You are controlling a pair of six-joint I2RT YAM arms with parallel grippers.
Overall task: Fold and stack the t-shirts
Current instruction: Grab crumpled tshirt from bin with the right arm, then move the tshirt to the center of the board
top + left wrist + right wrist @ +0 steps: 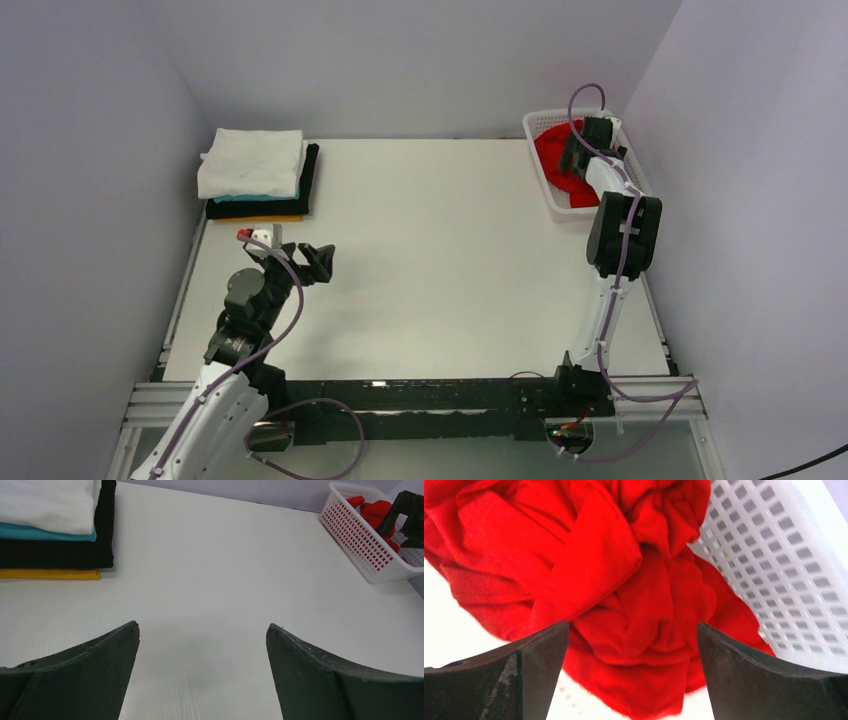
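**A:** Where's our red shirt (pixel 624 580)?
**B:** We see it crumpled in the basket (pixel 784 555) (far right), right gripper (pixel 629 625) spread wide just above it. Left gripper (pixel 202 626) gapes too, near 4 stacked shirts (pixel 255 170).

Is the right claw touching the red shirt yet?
Cannot tell. The wrist view shows the right claw open over the red shirt in the basket, but no clear contact or gap.
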